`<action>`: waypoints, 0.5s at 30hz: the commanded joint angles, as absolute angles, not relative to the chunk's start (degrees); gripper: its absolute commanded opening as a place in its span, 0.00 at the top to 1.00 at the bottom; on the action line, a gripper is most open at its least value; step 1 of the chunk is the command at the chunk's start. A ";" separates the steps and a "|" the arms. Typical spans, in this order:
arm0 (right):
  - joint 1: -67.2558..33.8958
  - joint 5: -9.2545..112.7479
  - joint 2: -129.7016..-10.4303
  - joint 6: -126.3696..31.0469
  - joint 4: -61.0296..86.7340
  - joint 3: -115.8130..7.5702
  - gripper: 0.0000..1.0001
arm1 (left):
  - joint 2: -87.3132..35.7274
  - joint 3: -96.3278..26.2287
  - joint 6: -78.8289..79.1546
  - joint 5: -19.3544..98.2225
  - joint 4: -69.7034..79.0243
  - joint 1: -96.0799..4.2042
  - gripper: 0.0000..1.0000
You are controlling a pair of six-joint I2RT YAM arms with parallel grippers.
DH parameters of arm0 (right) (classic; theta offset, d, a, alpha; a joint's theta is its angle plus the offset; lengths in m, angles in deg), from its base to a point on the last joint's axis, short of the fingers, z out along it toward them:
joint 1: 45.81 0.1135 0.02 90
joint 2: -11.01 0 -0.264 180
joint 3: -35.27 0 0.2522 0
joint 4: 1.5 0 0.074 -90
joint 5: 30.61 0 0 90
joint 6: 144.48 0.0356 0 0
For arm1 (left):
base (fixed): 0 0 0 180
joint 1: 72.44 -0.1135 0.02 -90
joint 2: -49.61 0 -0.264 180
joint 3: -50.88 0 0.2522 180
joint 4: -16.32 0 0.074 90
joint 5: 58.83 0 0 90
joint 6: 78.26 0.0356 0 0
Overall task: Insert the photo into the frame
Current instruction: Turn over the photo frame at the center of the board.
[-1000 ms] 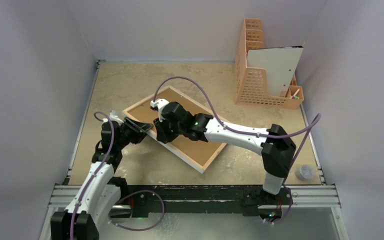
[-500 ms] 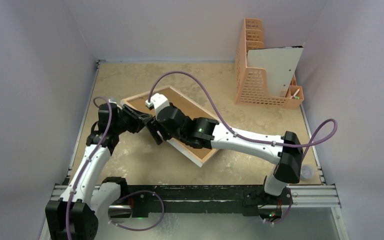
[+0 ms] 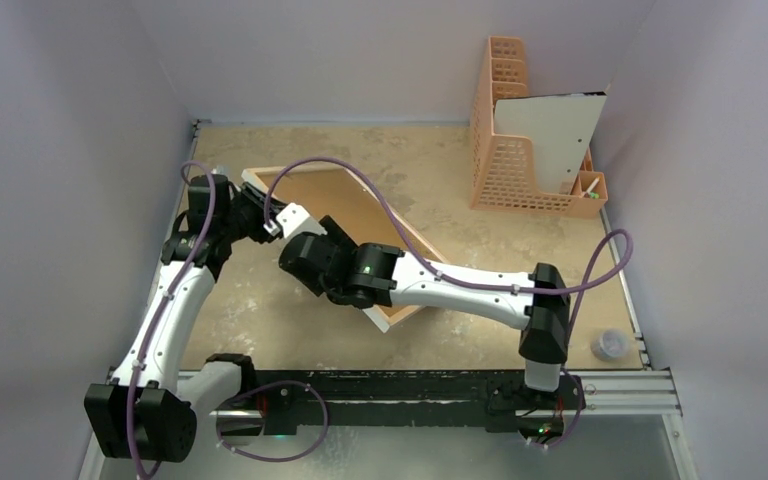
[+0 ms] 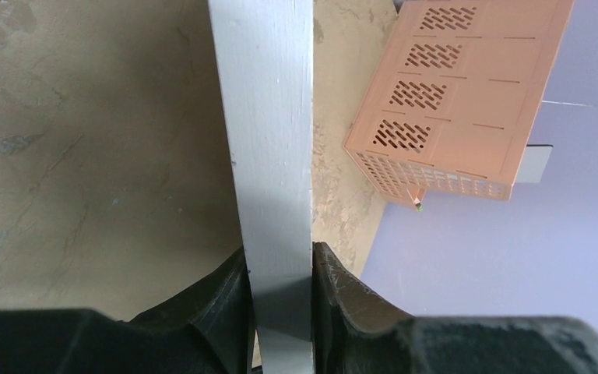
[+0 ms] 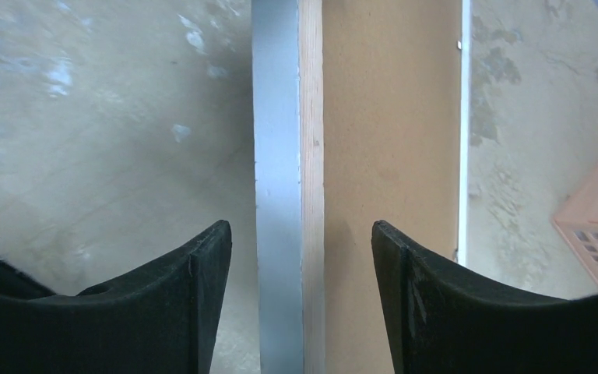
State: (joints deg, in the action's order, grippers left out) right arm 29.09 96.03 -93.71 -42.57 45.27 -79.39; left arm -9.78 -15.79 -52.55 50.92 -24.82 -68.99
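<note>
Wood-rimmed frame sits tilted over the desk, brown back showing, both arms at its left end. Left wrist: left hand is clamped on the rim. Right wrist: right hand is open, rim between the fingers, untouched. With only one pinch holding it, the frame could pivot or slip down.

Soft, even light falls from overhead, bright enough that the table shows its mottling clearly, and the arms cast only faint, blurred shadows beneath them. The overhead view is sharp at centre, while its walls lean outward toward 3 and 9 o'clock from the wide lens. In the left wrist view the frame edge reads grey, darkening toward 6 o'clock beside the left tool; the orange rack at 2 o'clock is crisp. In the right wrist view the right tool is near-black with little detail, and pale sheen patches mark the table at 11 o'clock.
</note>
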 commanded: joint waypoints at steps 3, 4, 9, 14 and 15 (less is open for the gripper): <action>30.94 108.99 -98.48 -41.15 54.59 -85.63 0.39 | -9.19 -20.34 -52.27 52.98 -22.84 -68.88 1.00; 31.26 110.62 -99.12 -40.92 55.36 -86.35 0.42 | -9.19 -20.29 -52.32 52.93 -22.84 -68.94 1.00; 32.24 117.26 -101.14 -40.01 58.22 -88.38 0.56 | -8.89 -20.06 -52.49 52.44 -23.24 -68.92 0.95; 32.24 120.55 -102.85 -35.67 64.12 -90.76 0.71 | -7.51 -20.05 -52.50 49.90 -24.24 -68.93 0.81; 32.24 121.05 -103.13 -35.21 65.19 -91.19 0.72 | -7.39 -19.89 -52.55 49.86 -24.25 -68.91 0.79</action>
State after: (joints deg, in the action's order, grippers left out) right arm 32.43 112.99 -103.15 -40.35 58.54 -87.70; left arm -10.00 -16.62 -52.90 50.22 -27.55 -68.97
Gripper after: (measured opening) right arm 0.332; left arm 0.288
